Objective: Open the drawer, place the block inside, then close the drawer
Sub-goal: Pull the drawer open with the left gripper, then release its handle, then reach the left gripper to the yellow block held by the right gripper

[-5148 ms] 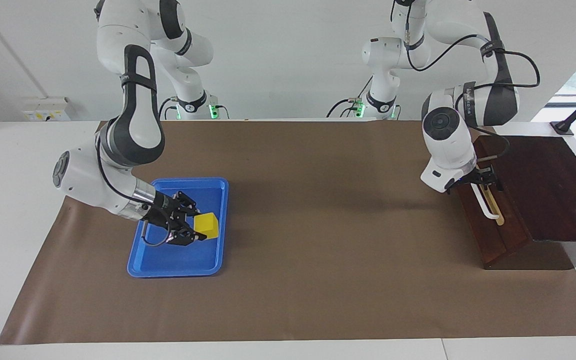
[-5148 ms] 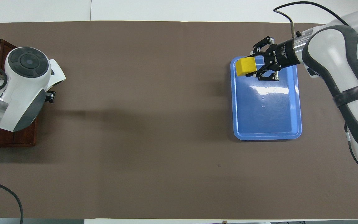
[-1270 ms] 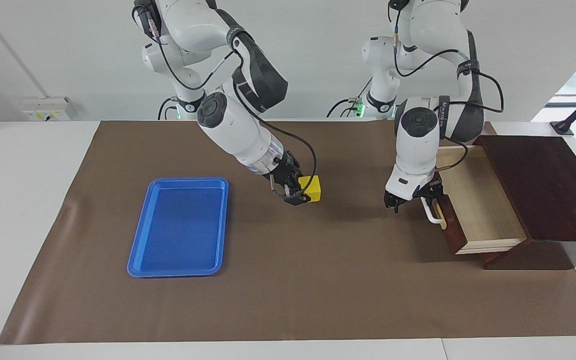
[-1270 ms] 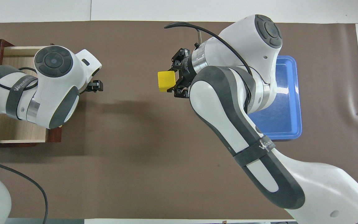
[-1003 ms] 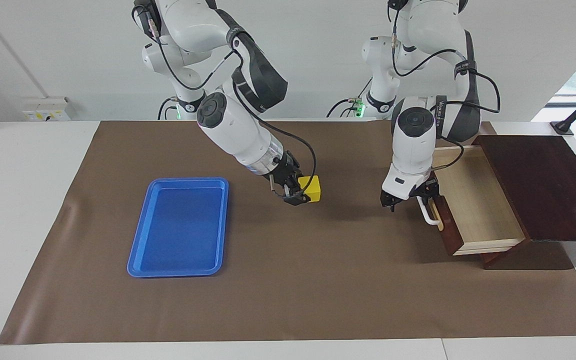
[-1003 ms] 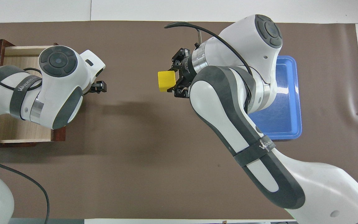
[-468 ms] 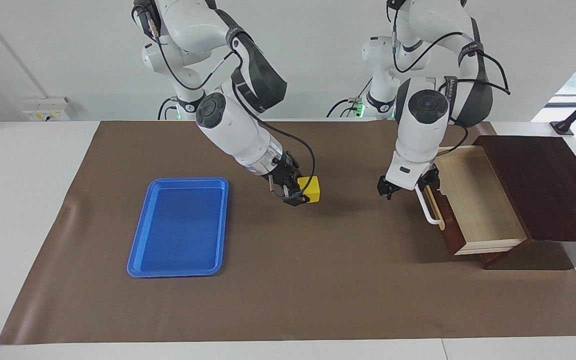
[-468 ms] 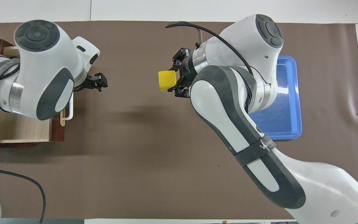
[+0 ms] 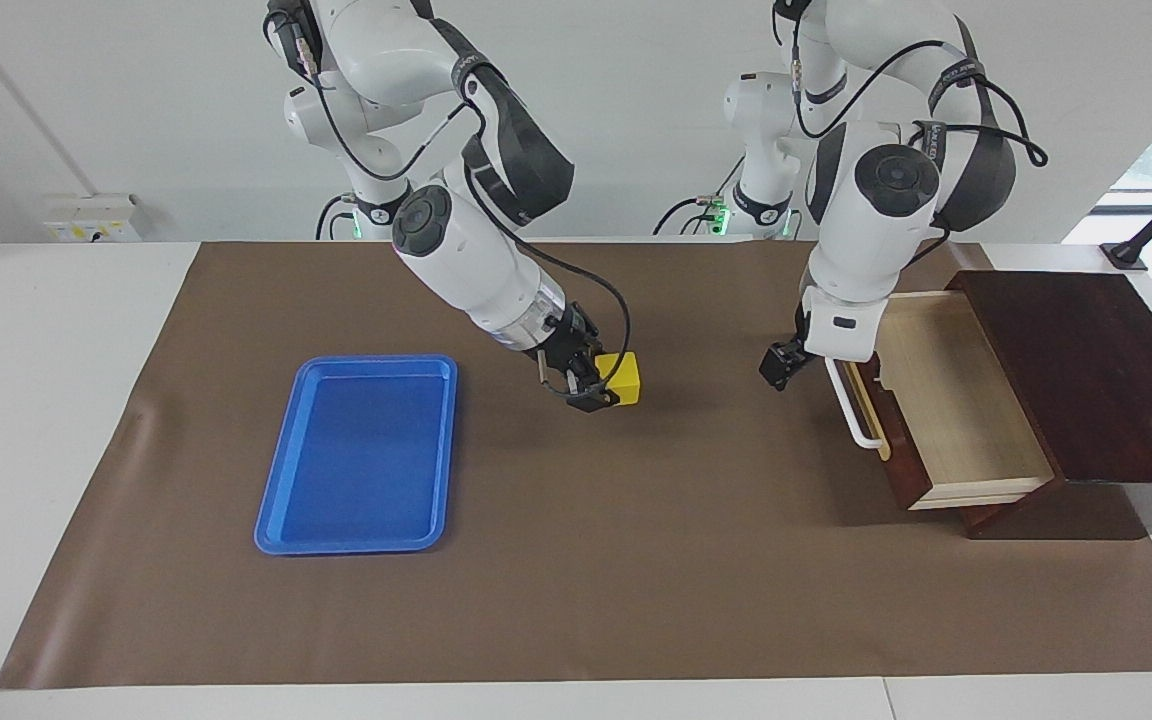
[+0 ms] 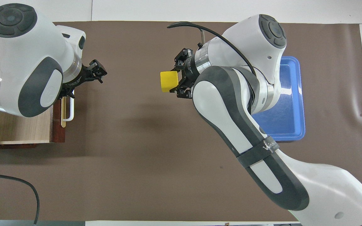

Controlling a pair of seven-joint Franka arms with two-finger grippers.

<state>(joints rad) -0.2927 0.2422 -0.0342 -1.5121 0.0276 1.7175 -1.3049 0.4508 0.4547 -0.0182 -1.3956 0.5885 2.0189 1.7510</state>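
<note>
your right hand grips the block over mid surface. your left hand, fingers parted, hangs empty just beside the open drawer.

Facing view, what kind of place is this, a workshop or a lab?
Probably a robotics lab: two Franka arms mounted at a white table under brown paper, with only test props, a blue tray and wooden drawer.

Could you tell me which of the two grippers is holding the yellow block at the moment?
The right gripper, over the middle of the mat, is shut on the block. The left gripper carries nothing and hangs beside the open drawer.
</note>
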